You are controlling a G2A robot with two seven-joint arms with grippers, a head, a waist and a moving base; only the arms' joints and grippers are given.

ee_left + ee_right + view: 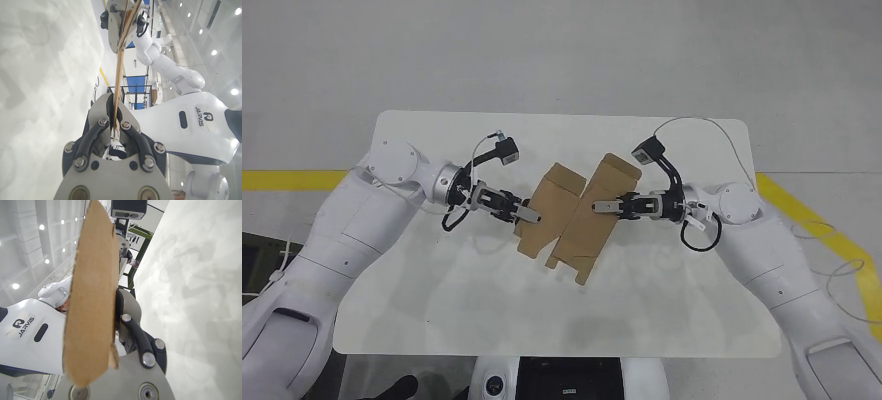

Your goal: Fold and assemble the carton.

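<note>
Top view first: the carton (577,215) is a flat brown blank with a crease down the middle, held over the white bench (492,310) right between the two arms. The left end effector (527,213) pinches one side edge and the right end effector (600,207) pinches the opposite one, so neither's really nearer. The long axis runs slantwise, crossing the line between the two grips.

Left wrist view: the left end effector (114,106) is clamped on the cardboard, which shows edge-on and runs straight away toward the other arm.

Right wrist view: a broad panel covers one finger, and the other finger (128,306) sits tight against the board, so I'd call it gripping. My guess is the next bit means pushing both grips together to pop it open.
</note>
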